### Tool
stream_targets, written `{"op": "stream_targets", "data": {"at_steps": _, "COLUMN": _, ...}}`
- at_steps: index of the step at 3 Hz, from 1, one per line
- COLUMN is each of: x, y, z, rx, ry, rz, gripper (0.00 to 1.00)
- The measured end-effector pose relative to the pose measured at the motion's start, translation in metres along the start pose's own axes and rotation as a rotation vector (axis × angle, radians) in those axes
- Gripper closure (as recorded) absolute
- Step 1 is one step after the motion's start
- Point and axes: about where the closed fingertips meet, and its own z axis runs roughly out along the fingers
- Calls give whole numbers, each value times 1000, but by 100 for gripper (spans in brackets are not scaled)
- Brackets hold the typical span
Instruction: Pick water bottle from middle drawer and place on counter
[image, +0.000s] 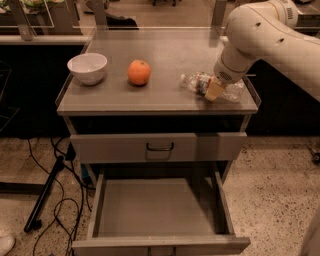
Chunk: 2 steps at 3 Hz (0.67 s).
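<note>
The water bottle (193, 83) lies on its side on the counter (165, 52), near the right rim. My gripper (215, 89) comes down from the upper right and sits on the bottle's middle, leaving the label band in view. The bottle's clear ends show on both sides of the gripper. The middle drawer (155, 207) is pulled wide open below, and its grey floor is bare.
A white bowl (87, 67) and an orange (139, 72) stand on the counter's left half. The upper drawer front (160, 146) with a dark bail handle is closed. Dark cables and a stand leg (45, 200) lie on the floor at left.
</note>
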Motion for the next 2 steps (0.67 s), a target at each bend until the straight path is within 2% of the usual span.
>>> {"op": "stream_targets", "data": {"at_steps": 1, "x": 0, "y": 0, "z": 0, "rx": 0, "ry": 0, "rz": 0, "gripper": 0}}
{"op": "stream_targets", "data": {"at_steps": 2, "x": 0, "y": 0, "z": 0, "rx": 0, "ry": 0, "rz": 0, "gripper": 0}}
